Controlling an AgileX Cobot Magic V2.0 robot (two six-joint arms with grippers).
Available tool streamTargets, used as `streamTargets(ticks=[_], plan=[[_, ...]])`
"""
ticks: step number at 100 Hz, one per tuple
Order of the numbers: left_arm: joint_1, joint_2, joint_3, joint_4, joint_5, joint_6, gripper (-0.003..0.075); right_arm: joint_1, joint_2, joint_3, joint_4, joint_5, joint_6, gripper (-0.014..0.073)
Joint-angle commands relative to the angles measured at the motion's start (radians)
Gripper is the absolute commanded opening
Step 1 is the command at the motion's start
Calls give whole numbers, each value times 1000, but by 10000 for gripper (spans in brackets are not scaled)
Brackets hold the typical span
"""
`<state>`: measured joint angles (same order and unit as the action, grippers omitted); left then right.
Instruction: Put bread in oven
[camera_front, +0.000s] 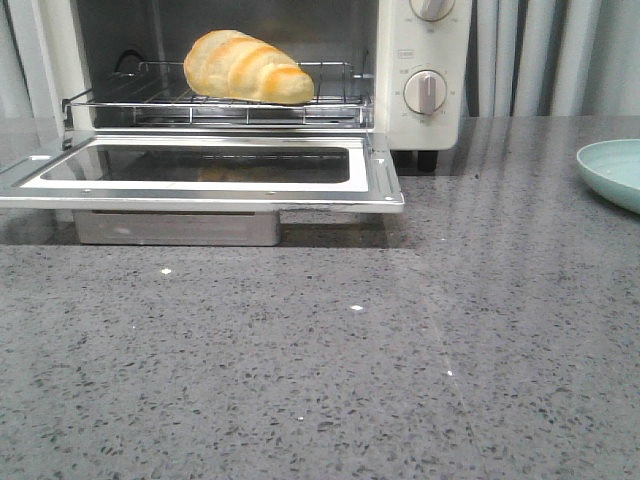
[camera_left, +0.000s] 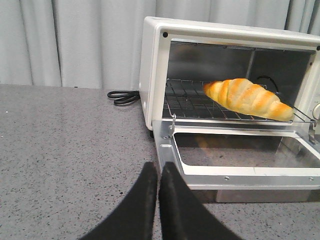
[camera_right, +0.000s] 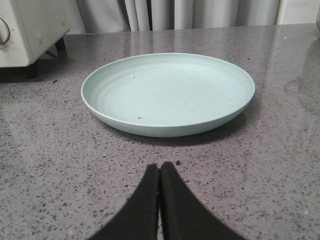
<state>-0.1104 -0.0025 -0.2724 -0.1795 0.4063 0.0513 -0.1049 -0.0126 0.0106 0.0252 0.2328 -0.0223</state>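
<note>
The golden-brown bread (camera_front: 248, 67) (camera_left: 248, 98) lies on the wire rack (camera_front: 250, 100) inside the cream-white oven (camera_front: 400, 80) (camera_left: 155, 75), whose glass drop door (camera_front: 200, 170) (camera_left: 240, 155) hangs flat open. My left gripper (camera_left: 158, 166) is shut and empty, low over the counter just before the door's near corner. Well away from the oven, my right gripper (camera_right: 160, 166) is shut and empty too, in front of a pale green plate (camera_right: 167, 92). Neither gripper shows in the front view.
The pale green plate (camera_front: 612, 170) sits at the right edge of the grey speckled counter (camera_front: 320, 360). A black power cord (camera_left: 122, 97) lies coiled behind the oven's side. Grey curtains hang behind. The open door juts out over the counter.
</note>
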Motion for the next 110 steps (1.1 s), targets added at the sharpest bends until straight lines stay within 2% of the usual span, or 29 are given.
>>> streamTargets(ticks=[1,17,55,70,110], plan=[[2,-26,-24,-14,-77,-7,-21,17,4,23,10,-84,4,-49],[2,-26,-24,-14,-77,-7,-21,64,4,23,0,-81,0,-49],[2,-26,-24,-14,-77,-7,-21,62,-15,24,-32,-2,0,-49],[2,-26,-24,-14,-77,-7,-21,39,-15,24,-32,90,0,-49],[2,-26,-24,-14,-77,-7,-21,13,-17,24,-32,90,0,-49]])
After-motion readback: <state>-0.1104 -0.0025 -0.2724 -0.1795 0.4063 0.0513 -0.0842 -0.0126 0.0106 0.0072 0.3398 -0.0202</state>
